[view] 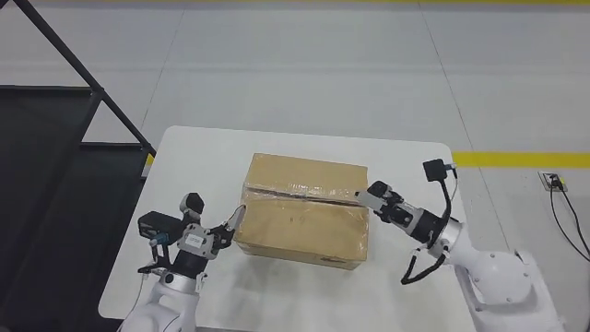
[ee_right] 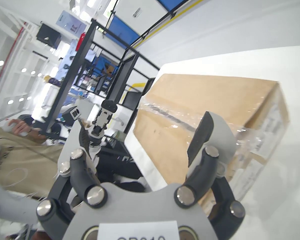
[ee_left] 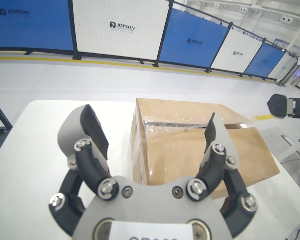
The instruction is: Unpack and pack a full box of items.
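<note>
A brown cardboard box sits in the middle of the white table, its top flaps closed under a strip of clear tape along the centre seam. My left gripper is open at the box's left end, its fingers level with the top edge. At the right end my right gripper is open too, one finger against the taped top corner of the box. The other arm's gripper shows beyond the box's far end.
A black metal frame stands off the table's left side. Bare table surface lies behind the box and along the front edge. A person sits past the frame in the right wrist view, away from the box.
</note>
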Tool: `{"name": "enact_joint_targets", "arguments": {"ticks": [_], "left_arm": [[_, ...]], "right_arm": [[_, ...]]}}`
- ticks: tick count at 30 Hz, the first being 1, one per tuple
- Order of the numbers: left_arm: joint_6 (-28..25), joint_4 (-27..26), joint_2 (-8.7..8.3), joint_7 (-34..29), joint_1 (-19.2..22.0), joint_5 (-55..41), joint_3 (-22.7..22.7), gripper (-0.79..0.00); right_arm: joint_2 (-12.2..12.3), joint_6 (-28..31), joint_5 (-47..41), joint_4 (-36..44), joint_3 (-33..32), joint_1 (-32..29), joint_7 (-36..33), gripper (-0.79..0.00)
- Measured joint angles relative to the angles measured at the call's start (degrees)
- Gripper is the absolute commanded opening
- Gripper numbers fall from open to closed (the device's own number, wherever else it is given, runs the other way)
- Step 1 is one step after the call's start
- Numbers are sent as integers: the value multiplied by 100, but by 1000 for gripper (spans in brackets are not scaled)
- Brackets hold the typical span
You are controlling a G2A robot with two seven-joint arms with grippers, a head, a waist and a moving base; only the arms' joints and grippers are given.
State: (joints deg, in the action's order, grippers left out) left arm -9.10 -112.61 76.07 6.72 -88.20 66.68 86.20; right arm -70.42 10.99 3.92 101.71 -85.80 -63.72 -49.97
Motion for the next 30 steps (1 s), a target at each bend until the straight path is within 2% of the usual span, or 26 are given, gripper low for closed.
{"name": "enact_joint_targets", "arguments": {"ticks": [3, 9, 12, 16, 20, 24, 30], "left_arm": [[89, -72, 9, 463, -170, -166, 111, 0], [99, -57, 9, 633, -270, -325, 214, 0], [98, -57, 9, 632, -268, -321, 211, 0], [98, -58, 9, 632, -268, -321, 211, 0], [98, -58, 9, 633, -268, -321, 211, 0], [98, -58, 9, 633, -268, -321, 211, 0], [98, -58, 9, 633, -268, -321, 211, 0]], "right_arm": [[43, -361, -306, -391, -50, 490, -630, -785], [42, -408, -129, -390, -28, 446, -504, -785], [42, -1004, -73, -631, 140, 644, -457, -785], [51, -1913, -106, -1153, 364, 1121, -834, -785], [74, -2353, -22, -1538, 503, 1423, -1010, -785], [111, -2383, 194, -1651, 617, 1488, -1105, -785], [180, -2321, 502, -1485, 645, 1251, -1067, -785]]}}
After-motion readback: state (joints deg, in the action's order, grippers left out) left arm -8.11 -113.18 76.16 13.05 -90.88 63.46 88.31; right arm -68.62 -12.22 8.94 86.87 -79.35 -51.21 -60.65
